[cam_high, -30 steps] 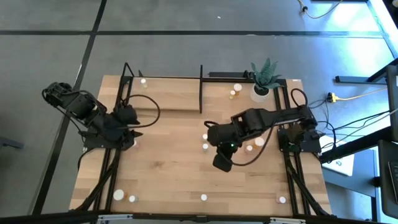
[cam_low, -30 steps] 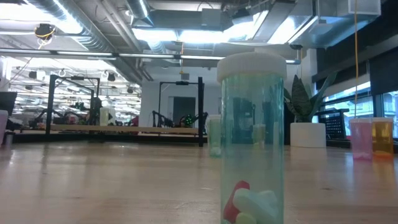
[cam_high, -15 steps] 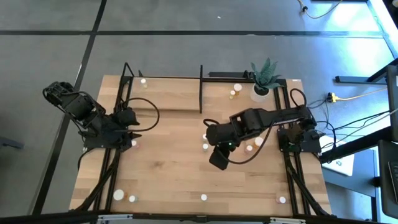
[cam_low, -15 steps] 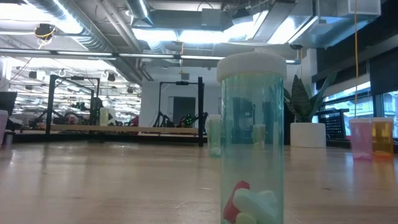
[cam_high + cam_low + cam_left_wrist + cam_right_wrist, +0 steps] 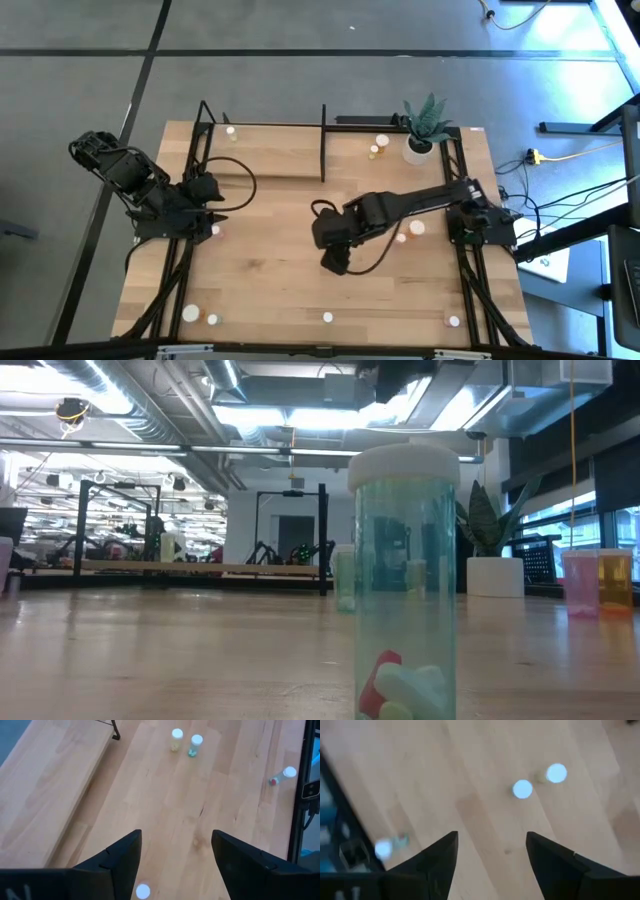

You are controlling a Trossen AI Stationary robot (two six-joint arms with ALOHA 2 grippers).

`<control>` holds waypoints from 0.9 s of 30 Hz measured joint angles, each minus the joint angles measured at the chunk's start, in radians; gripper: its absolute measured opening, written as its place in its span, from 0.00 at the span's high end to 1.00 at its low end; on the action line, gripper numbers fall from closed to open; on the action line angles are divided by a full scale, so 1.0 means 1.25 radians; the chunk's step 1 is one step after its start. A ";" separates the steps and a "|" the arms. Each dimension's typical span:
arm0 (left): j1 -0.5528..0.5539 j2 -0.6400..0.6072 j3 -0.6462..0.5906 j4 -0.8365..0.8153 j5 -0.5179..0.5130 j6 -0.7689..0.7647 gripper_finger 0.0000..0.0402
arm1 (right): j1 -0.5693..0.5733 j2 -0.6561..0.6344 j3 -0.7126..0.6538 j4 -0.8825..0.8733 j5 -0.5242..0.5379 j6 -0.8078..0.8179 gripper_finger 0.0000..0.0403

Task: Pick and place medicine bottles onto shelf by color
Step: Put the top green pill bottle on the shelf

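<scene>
the right gripper [image 5: 330, 262] has shifted a little toward the middle and dropped lower since a second ago, still just beside the two bottles near the right of centre; its wrist view now shows its two dark fingers [image 5: 440, 857] standing apart with bare wood between them and nothing held. two white-capped bottles [image 5: 522, 789] stand just ahead of it, close beside each other, and a third one [image 5: 384, 849] sits off to one side. so it looks to have let go of, or given up on, whatever it was shut on before, and is lining up on a fresh bottle rather than carrying one to the shelf [image 5: 270, 150]. the shelf lies along the far edge of the table; from above a few bottles appear at its far edge, one near its left end and a pair near the plant pot [image 5: 419, 148]. more bottles are spread along the near edge [image 5: 328, 317] and between the right arm and the table's right side [image 5: 417, 228]. the left gripper [image 5: 215, 215] has not moved; it waits at the table's left side, fingers [image 5: 120, 862] apart and empty, with one white cap [image 5: 143, 891] just below them. most of the sorting seems still ahead.
</scene>
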 joint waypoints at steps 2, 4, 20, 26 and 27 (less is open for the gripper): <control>0.000 0.000 0.000 0.000 0.000 -0.003 0.42 | -0.011 0.019 0.000 0.001 0.005 0.103 0.42; 0.000 0.000 0.000 0.000 -0.001 -0.003 0.42 | -0.023 0.038 0.000 0.004 0.005 0.209 0.42; 0.000 0.000 0.000 0.000 0.000 -0.005 0.42 | -0.080 0.133 0.000 0.047 -0.050 0.486 0.42; 0.000 0.000 0.000 0.000 0.000 -0.005 0.42 | -0.080 0.164 0.000 0.046 -0.066 0.486 0.42; 0.000 0.000 0.000 0.000 0.000 -0.005 0.42 | -0.080 0.164 0.000 0.045 -0.066 0.486 0.42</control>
